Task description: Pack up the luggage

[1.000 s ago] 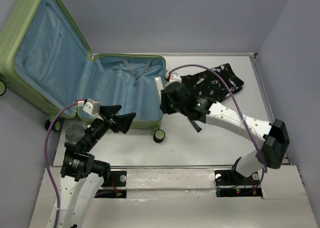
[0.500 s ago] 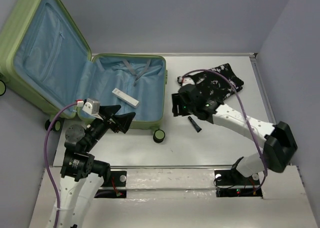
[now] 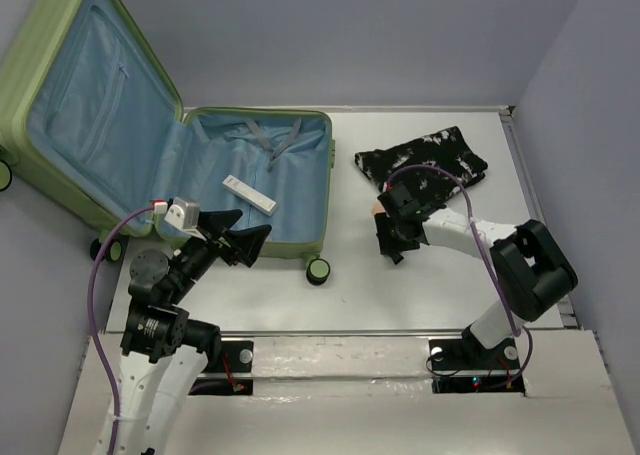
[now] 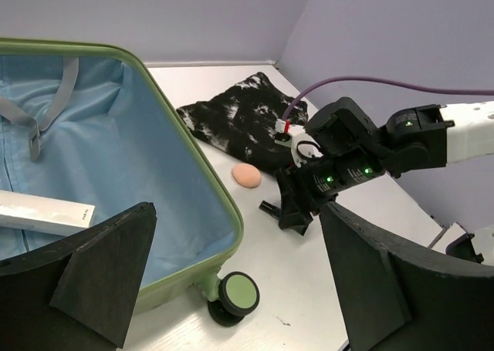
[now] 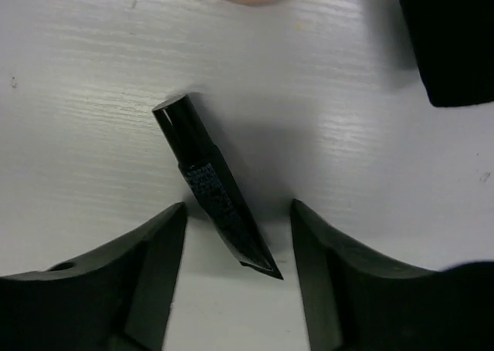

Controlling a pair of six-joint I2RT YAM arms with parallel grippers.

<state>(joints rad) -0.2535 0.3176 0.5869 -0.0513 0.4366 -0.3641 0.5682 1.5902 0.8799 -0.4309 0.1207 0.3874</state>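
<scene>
The light-green luggage lies open at the left, its lid leaning back, with a light-blue lining. A white box lies in its base; the left wrist view shows the shell rim and the box. My right gripper is open and low over the table, its fingers either side of a black tube. The right gripper does not touch the tube. My left gripper is open and empty, held above the luggage's near edge; the gripper frames a green-hubbed wheel.
A black-and-white garment lies on the table behind the right gripper. A peach sponge sits between the garment and the black tube. The table's right edge meets a wall.
My right gripper has left the white box in the luggage, moved right and toward the near edge, and come down open around the black tube. The left arm has not moved.
</scene>
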